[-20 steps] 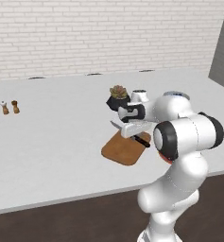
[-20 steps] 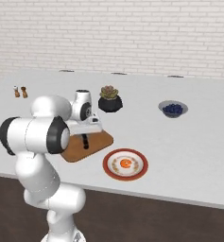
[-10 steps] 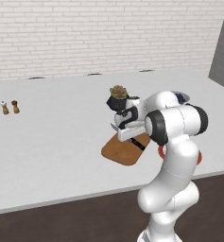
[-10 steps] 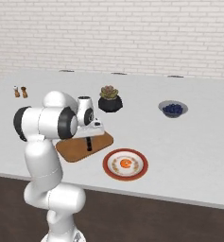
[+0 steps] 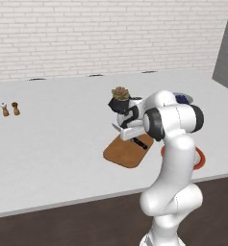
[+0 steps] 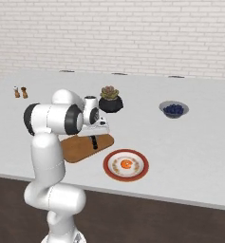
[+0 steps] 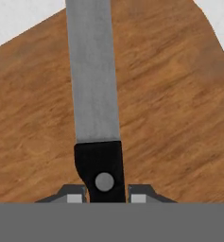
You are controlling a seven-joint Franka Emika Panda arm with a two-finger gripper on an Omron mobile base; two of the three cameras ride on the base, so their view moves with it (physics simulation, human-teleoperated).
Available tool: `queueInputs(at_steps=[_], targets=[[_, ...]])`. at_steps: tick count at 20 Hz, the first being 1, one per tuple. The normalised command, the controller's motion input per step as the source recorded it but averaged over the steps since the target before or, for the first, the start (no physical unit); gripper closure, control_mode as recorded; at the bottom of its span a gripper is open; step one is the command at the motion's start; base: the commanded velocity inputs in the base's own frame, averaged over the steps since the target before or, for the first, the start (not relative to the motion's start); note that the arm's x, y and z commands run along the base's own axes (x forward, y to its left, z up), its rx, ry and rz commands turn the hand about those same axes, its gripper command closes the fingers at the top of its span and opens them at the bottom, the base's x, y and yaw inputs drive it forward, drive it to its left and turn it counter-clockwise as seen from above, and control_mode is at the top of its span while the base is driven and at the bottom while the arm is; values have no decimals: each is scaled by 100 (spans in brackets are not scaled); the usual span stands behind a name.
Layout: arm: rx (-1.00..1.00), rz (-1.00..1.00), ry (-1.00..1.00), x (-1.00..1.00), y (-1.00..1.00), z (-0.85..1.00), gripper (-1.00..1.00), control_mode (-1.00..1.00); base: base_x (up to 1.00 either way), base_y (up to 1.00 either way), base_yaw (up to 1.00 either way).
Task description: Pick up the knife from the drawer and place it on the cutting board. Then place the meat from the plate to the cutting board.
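lying on white counter (image 5: 57, 144), cutting board (image 5: 125, 151).

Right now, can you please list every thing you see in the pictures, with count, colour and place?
cutting board: one, brown wood, on the counter under the gripper.
knife: one, black handle, grey blade, over the board.
plate: one, white with orange-red rim, beside the board.
meat: one, orange-red, on the plate.
bowl: one, grey, dark blue contents, far side.
potted plant: one, black pot, behind the board.
shakers: two, brown, far corner.
gripper: one, dark tips, shut on the knife handle.
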Motion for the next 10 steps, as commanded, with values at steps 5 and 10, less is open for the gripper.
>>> queueInputs(at_steps=[5, 10], targets=[[0, 0, 0, 10, 0, -28, 100, -100, 0, 0, 0], [0, 0, 0, 0, 0, -41, 100, -100, 0, 0, 0]])
